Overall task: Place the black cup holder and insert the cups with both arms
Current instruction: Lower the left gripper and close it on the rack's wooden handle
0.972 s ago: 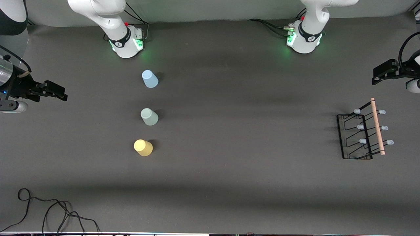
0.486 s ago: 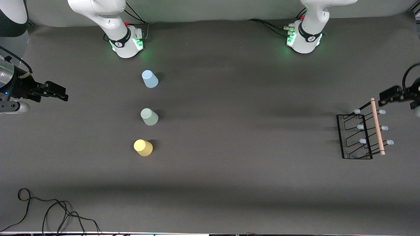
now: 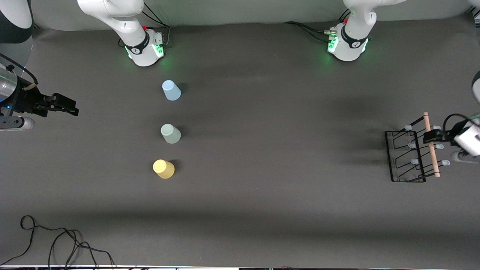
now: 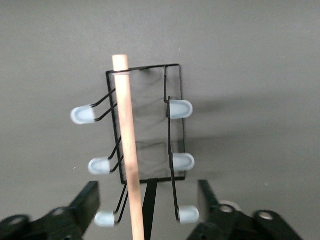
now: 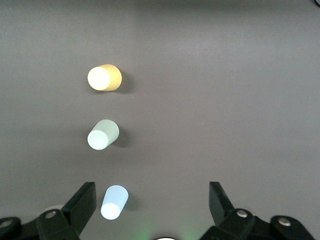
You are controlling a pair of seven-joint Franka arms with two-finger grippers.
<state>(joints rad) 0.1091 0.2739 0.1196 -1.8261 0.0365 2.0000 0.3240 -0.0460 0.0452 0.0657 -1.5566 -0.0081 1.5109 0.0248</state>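
Black cup holder (image 3: pixel 407 157) standing on the dark grey counter (image 3: pixel 281 150) at the left arm's end, upright, its light wooden handle (image 3: pixel 431 144) running along the top and pale-blue-tipped pegs sticking out to either side. Left claw (image 3: pixel 431 137) right at the handle, over the rack; in the left wrist view its two black fingers (image 4: pixel 85 202) spread apart with the wooden rod and the wire frame between them, neither finger seen pressing on the rod, so open and gripping nothing that can be made out. Three cups upside down in a line toward the right arm's end of the counter, well apart from the holder: pale blue cup (image 3: pixel 171 90) closest to the right arm's base, pale green cup (image 3: pixel 170 134) nearer the front camera, yellow cup (image 3: pixel 163 168) nearest of all. Right claw (image 3: pixel 66 106) waiting out at the edge of the counter at the right arm's end, well apart from the cups, fingers spread wide and empty. Loose black cable (image 3: pixel 56 243) coiled on the counter near the front camera at that same end.
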